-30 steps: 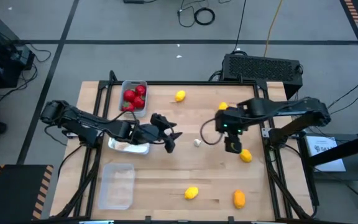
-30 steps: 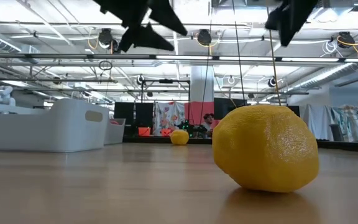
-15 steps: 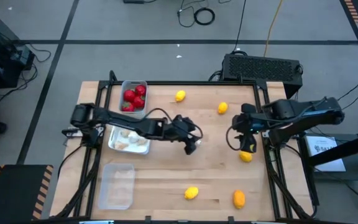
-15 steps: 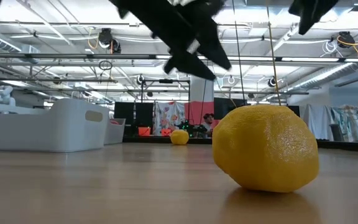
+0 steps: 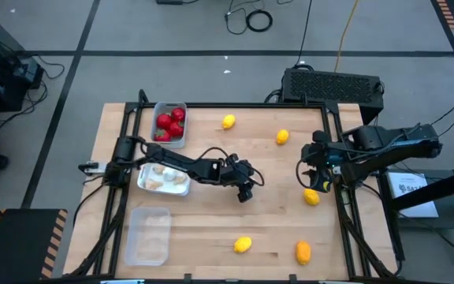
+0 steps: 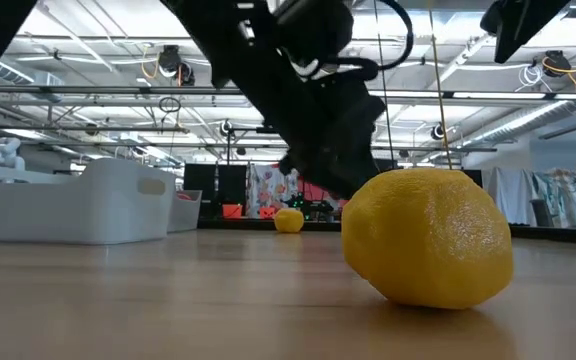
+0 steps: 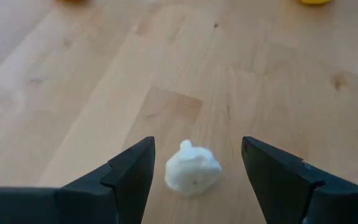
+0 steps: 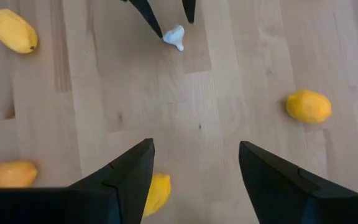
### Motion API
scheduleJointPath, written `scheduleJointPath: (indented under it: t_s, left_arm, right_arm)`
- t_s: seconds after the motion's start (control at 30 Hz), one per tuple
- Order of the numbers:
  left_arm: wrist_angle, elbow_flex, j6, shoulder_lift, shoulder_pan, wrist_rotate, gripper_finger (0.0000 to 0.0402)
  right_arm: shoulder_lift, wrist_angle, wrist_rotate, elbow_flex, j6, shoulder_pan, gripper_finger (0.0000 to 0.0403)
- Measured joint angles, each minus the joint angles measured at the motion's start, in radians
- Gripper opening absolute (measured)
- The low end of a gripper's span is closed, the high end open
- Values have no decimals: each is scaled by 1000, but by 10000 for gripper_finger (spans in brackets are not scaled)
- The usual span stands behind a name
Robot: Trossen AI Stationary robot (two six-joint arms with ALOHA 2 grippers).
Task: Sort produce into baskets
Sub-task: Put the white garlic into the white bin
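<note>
**Left arm poised over a garlic bulb, ready to grasp**

Seen from above, three baskets sit on the left of the wooden table (image 5: 211, 229): a greyish basket (image 5: 169, 124) holding red fruits (image 5: 170, 125), a white basket (image 5: 162, 180) below it holding pale bulbs, and a clear basket (image 5: 147, 235) nearest the front, which looks empty.

The left arm stretches from the white basket toward the table's middle. Its left gripper (image 7: 194, 173) is spread wide and holds nothing; a small white garlic bulb (image 7: 192, 171) lies on the wood between the two fingers, with a gap on either side. The step in hand appears to be picking up this bulb. The next move likely calls for lowering a little, closing on the bulb, then carrying it to the white basket.

Farther right, lemons are scattered about: one (image 5: 228, 121) near the back edge, another (image 5: 282, 136) beside it, one (image 5: 243, 244) at the front, and an orange one (image 5: 303, 252) next to that.

The right gripper (image 8: 194, 174) hovers near the right edge, open and empty, above another lemon (image 5: 311, 197).

From above, the bulb is hidden beneath the left gripper. In the table-level view a large lemon (image 6: 428, 237) fills the foreground and blocks the grasp area.
</note>
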State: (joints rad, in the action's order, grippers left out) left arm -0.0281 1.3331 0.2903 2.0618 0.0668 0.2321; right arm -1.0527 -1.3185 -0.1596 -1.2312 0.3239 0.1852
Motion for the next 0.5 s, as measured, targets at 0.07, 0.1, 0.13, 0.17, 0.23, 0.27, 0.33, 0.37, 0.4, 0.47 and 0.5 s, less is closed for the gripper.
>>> scheduleJointPath:
  t_s: [0.07, 0.1, 0.13, 0.17, 0.23, 0.27, 0.33, 0.37, 0.4, 0.47, 0.5]
  left_arm:
    - [5, 0, 0, 11, -2, -1, 246]
    - [13, 0, -4, 20, -4, -1, 246]
    - [28, 0, -9, 26, -6, -1, 246]
    - [26, 0, -9, 30, -7, -1, 246]
    - [21, 0, -9, 32, -8, -1, 246]
    - [25, 0, -9, 35, -9, -1, 246]
    - [30, 0, -9, 38, -8, 0, 246]
    - [27, 0, -9, 40, -8, 0, 246]
    - [29, 0, -9, 44, -8, 0, 246]
    - [63, 0, -10, 60, -8, 4, 246]
    - [66, 0, -10, 70, -7, 4, 246]
  right_arm:
    - [0, 8, 0, 1, -5, 0, 226]
    - [0, 12, 0, 1, -6, 0, 226]
    - [-1, 15, 0, 1, -6, 0, 226]
    - [-1, 16, 0, 1, -6, 0, 226]
    - [-1, 17, 0, 1, -6, 0, 226]
    - [-1, 18, 0, 1, -6, 0, 226]
    - [-1, 18, 0, 1, -6, 0, 226]
    - [-1, 19, 0, 1, -6, 0, 226]
    - [-1, 21, 0, 1, -6, 0, 226]
    - [-1, 26, 0, 1, -6, 0, 226]
    - [-1, 29, 0, 1, -6, 0, 226]
